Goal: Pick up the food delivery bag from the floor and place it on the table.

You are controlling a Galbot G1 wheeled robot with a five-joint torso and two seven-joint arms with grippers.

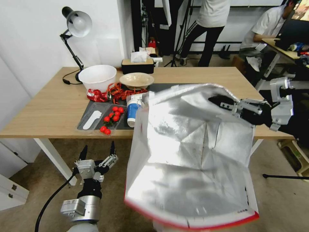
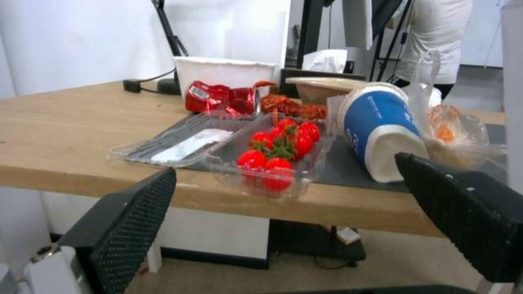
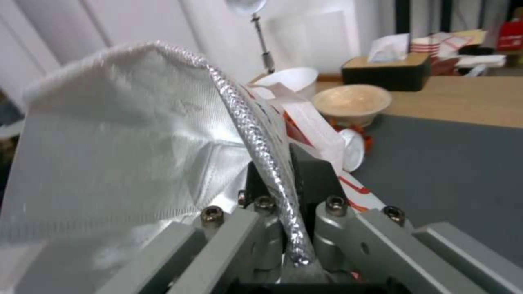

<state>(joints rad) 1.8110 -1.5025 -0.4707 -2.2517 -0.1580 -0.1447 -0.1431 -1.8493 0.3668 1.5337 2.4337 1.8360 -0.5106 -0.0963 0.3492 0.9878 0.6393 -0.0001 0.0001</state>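
Hanging from the right gripper (image 1: 225, 103), the food delivery bag (image 1: 190, 154) is off the floor (image 1: 283, 190) and tilted so its open mouth and crinkled foil lining face the head camera, with the red-trimmed rim nearest and lowest. The right wrist view shows the gripper (image 3: 283, 183) clamped on the bag's wall, the foil edge (image 3: 256, 139) running up between the two closed fingers. The grip sits at the far right upper edge, so the bag's bulk hangs down and to the left of the claw, in front of the near edge of the table (image 1: 51, 106). Most of it looks lower than the tabletop, so I judge the move turns on lifting it higher and carrying it farther away over the edge before it can be set down. The dark mat's left part holds a tray of tomatoes (image 1: 111, 119), a tipped blue-and-white cup (image 1: 132, 112), and bowls; the bare wood on the right, just beyond the claw, seems the nearer landing. The left gripper (image 1: 98, 151) hangs low on the left, fingers spread and empty, well apart from the bag.
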